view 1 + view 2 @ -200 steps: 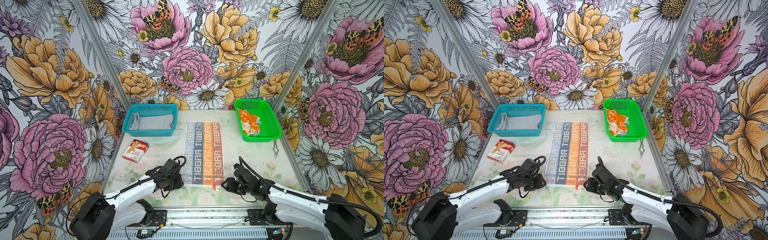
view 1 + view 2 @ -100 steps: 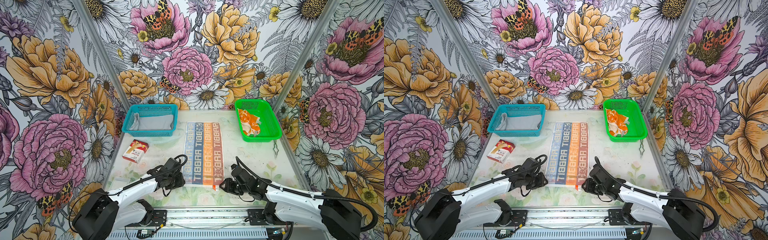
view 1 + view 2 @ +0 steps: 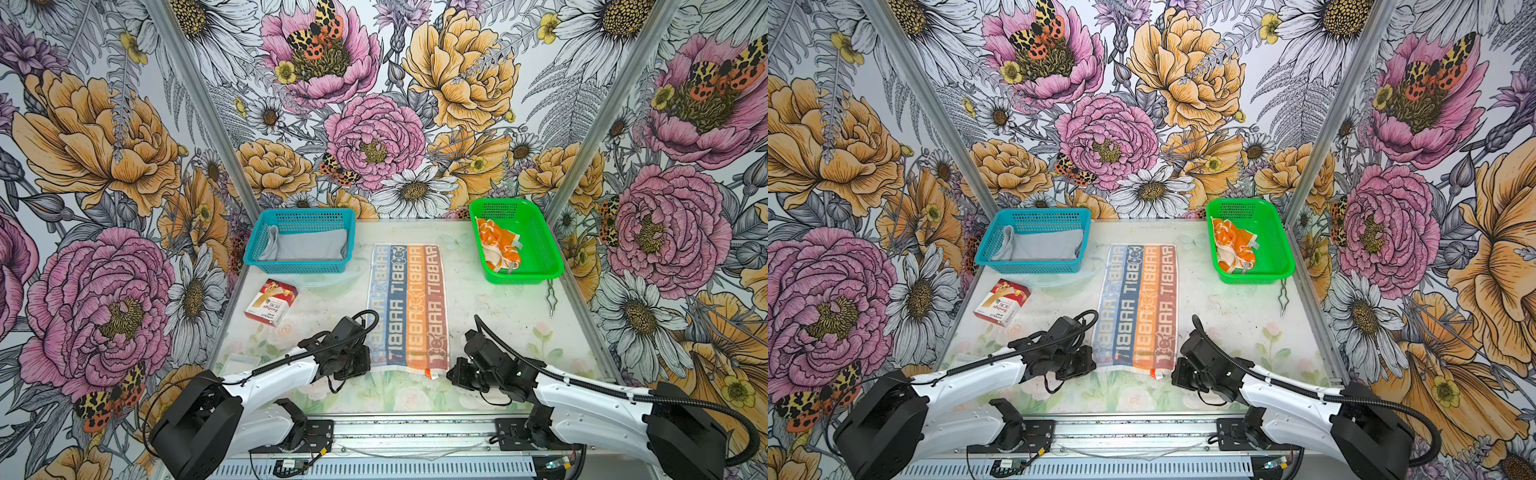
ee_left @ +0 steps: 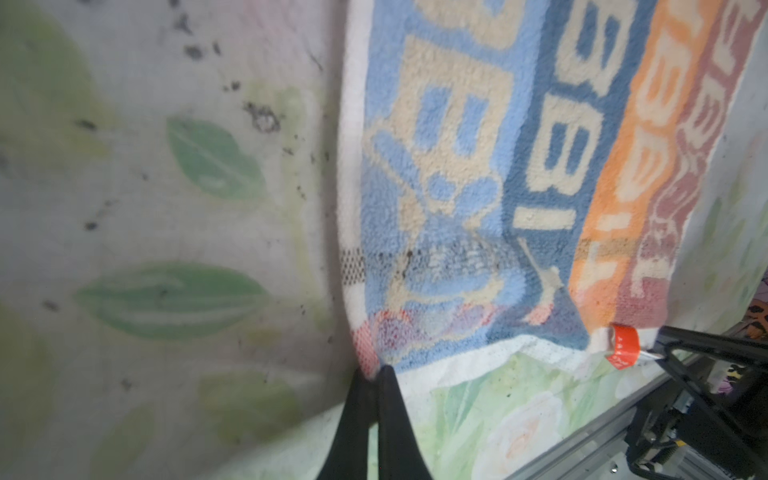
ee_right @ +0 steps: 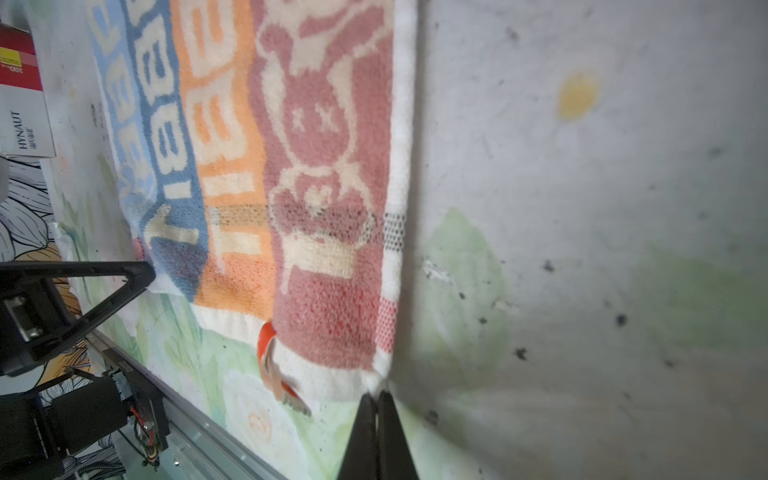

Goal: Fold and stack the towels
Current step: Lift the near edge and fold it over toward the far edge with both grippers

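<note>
The striped towel with RABBIT lettering (image 3: 409, 303) (image 3: 1138, 303) lies flat, lengthways, in the middle of the table. My left gripper (image 3: 370, 366) (image 4: 376, 370) is shut on its near left corner, with the hem pinched between the black fingertips. The right gripper (image 3: 449, 372) (image 5: 376, 395) is shut on the near right corner, beside the orange tag (image 5: 266, 345). A grey towel (image 3: 309, 245) lies in the blue basket (image 3: 299, 266). The orange towel (image 3: 498, 245) lies crumpled in the green basket (image 3: 523, 276).
A red-and-white box (image 3: 271, 302) lies left of the RABBIT towel. A small flat white packet (image 3: 235, 359) sits at the near left. A thin metal clip (image 3: 550, 297) lies in front of the green basket. Flowered walls close in the table.
Both grippers have slid in a little toward the RABBIT towel's near corners and closed on them. The towel has stayed flat.
</note>
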